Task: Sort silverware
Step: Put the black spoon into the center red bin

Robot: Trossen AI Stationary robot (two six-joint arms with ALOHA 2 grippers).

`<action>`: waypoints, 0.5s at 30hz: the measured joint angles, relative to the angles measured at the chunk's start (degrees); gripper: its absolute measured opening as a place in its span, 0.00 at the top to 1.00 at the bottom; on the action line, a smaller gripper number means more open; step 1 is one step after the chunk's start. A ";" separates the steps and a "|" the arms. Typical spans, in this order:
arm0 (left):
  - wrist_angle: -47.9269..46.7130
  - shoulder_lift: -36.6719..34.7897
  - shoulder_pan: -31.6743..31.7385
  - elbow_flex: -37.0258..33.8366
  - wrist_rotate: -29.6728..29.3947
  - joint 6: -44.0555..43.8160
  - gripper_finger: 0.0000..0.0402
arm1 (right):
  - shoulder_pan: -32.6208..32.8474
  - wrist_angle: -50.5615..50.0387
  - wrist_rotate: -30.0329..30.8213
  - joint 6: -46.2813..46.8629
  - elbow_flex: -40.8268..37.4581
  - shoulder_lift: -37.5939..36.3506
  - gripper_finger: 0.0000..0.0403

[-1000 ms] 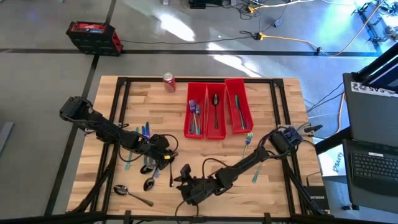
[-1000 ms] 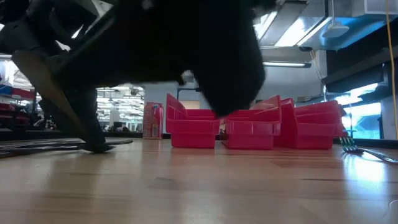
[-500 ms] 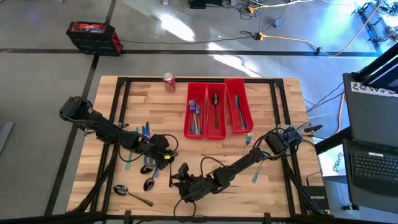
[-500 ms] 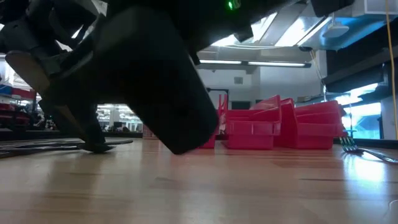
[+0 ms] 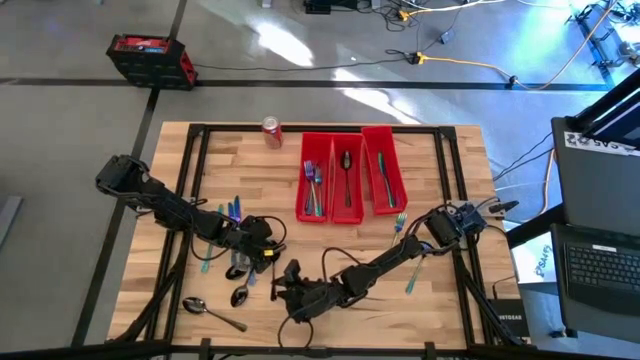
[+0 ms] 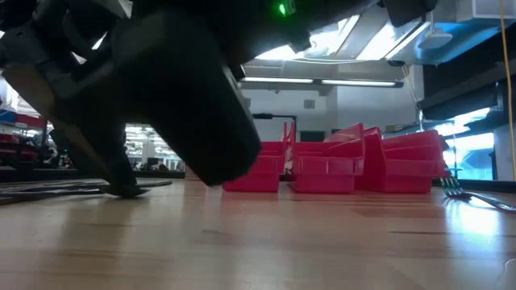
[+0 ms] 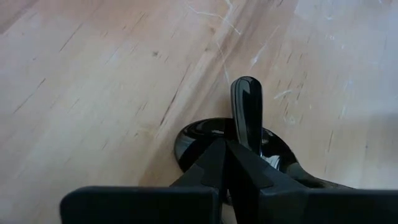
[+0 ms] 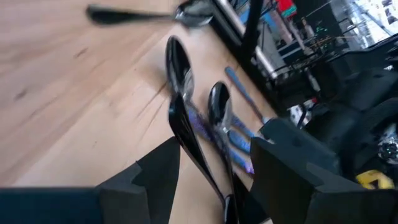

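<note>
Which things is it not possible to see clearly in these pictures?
- Low view: the right arm blocks the table's left half.
- High view: the silverware by the left gripper is too small to count.
- Right wrist view: the spoon near the right gripper's fingers is blurred; contact unclear.

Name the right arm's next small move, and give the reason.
Probably ease forward and close: the right gripper stands open with a dark spoon held out toward its fingers by the left gripper, not yet gripped by the right. The left gripper is shut on that same spoon, so approach carefully.
</note>
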 joint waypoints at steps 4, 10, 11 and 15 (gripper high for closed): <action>0.00 0.00 0.00 0.00 -0.12 0.02 1.00 | -0.02 0.80 -1.03 0.02 0.04 0.85 0.55; 0.01 0.00 0.04 0.00 -0.22 0.02 1.00 | -0.22 0.42 -2.23 0.26 0.70 1.79 0.55; 0.01 0.00 0.04 0.00 -0.31 0.03 1.00 | -0.33 0.42 -2.32 0.28 0.70 1.81 0.55; 0.09 0.00 0.04 0.00 -0.34 0.04 1.00 | -0.78 0.48 -2.32 0.30 0.70 1.81 0.55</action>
